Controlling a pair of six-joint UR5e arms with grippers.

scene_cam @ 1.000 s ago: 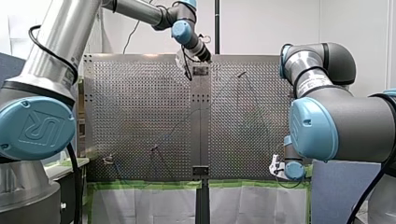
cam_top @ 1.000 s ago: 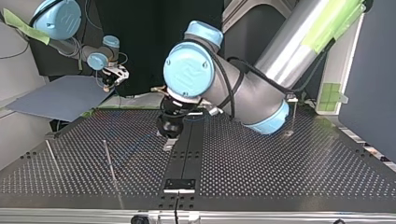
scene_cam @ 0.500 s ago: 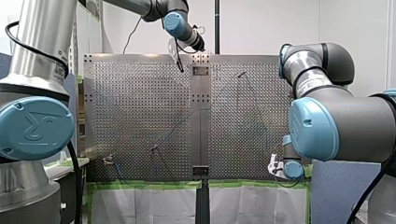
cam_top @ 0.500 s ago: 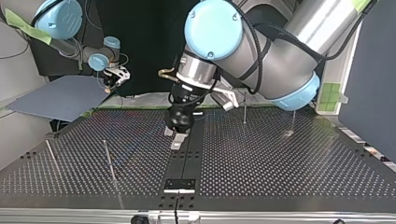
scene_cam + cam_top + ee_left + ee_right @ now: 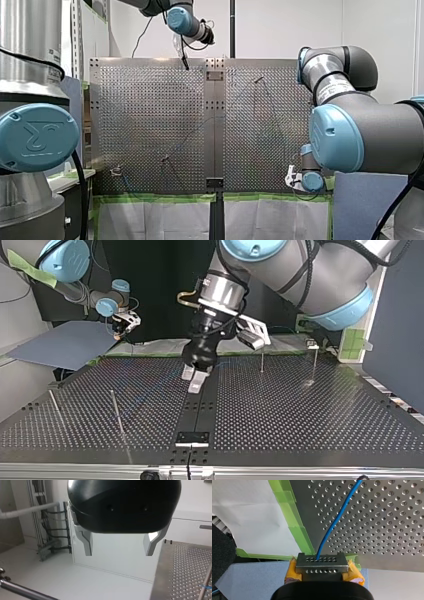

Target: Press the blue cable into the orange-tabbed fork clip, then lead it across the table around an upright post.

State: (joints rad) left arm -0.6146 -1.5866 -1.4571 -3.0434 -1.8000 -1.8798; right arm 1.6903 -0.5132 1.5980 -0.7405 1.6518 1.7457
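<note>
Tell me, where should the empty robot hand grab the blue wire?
Probably along the blue cable where it runs free over the table, ahead of my right gripper, which holds the metal block at the cable's end. My open left gripper should come from above, fingers straddling it crosswise: it is thin and lies low.

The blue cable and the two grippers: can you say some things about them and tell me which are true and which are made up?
1. My right gripper is shut on the metal block at the blue cable's end. True.
2. My left gripper holds the cable. False: its fingers are open, with nothing between them.
3. The tape along the table edge is red. False: it is green.
4. Thin upright posts stand on the table. True.
</note>
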